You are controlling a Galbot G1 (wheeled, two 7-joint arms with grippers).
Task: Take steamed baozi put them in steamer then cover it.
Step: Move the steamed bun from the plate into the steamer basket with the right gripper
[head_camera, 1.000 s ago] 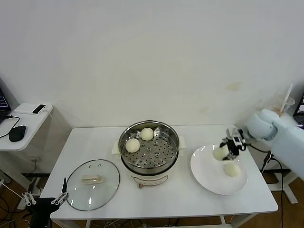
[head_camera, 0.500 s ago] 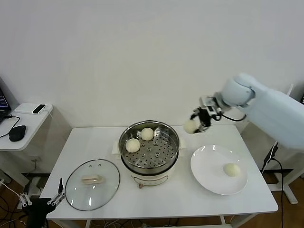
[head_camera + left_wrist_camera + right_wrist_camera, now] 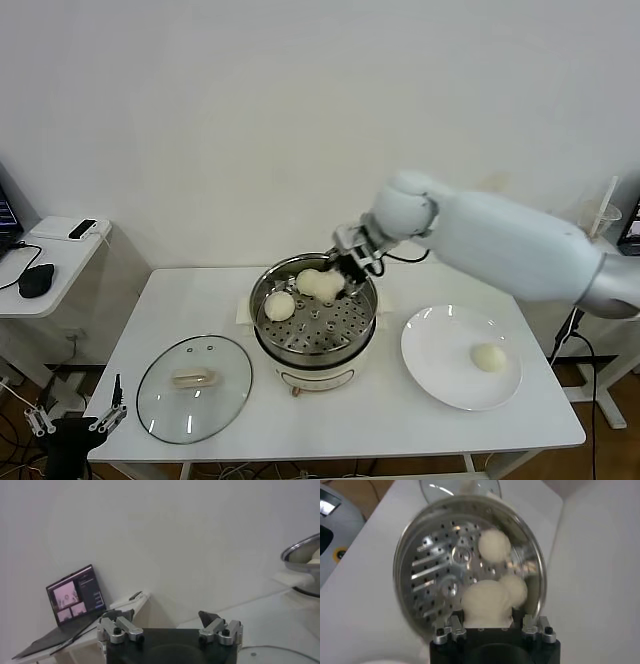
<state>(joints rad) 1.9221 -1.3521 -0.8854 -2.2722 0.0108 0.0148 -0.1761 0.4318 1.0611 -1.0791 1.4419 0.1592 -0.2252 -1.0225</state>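
Observation:
The steamer (image 3: 330,335) stands mid-table on its cream pot base. Two baozi lie inside it: one on the left (image 3: 279,305) and one at the back (image 3: 307,279). My right gripper (image 3: 342,276) is over the back of the basket, shut on a third baozi (image 3: 327,288). In the right wrist view this baozi (image 3: 486,602) fills my right gripper (image 3: 490,622) above the perforated floor (image 3: 435,580), with the other two (image 3: 494,544) (image 3: 518,587) beyond. A fourth baozi (image 3: 487,357) lies on the white plate (image 3: 440,372). The glass cover (image 3: 195,388) lies flat at front left. My left gripper (image 3: 75,425) is parked off the front-left corner, open and empty.
A side table (image 3: 55,260) with a mouse and a phone stands at the far left. The left wrist view shows my left gripper (image 3: 167,622), a laptop (image 3: 70,597), the steamer's rim (image 3: 302,555) and the cover's edge (image 3: 280,655).
My right gripper lifted a baozi off the plate and carried it left, to over the back of the steamer. The left gripper has barely moved.

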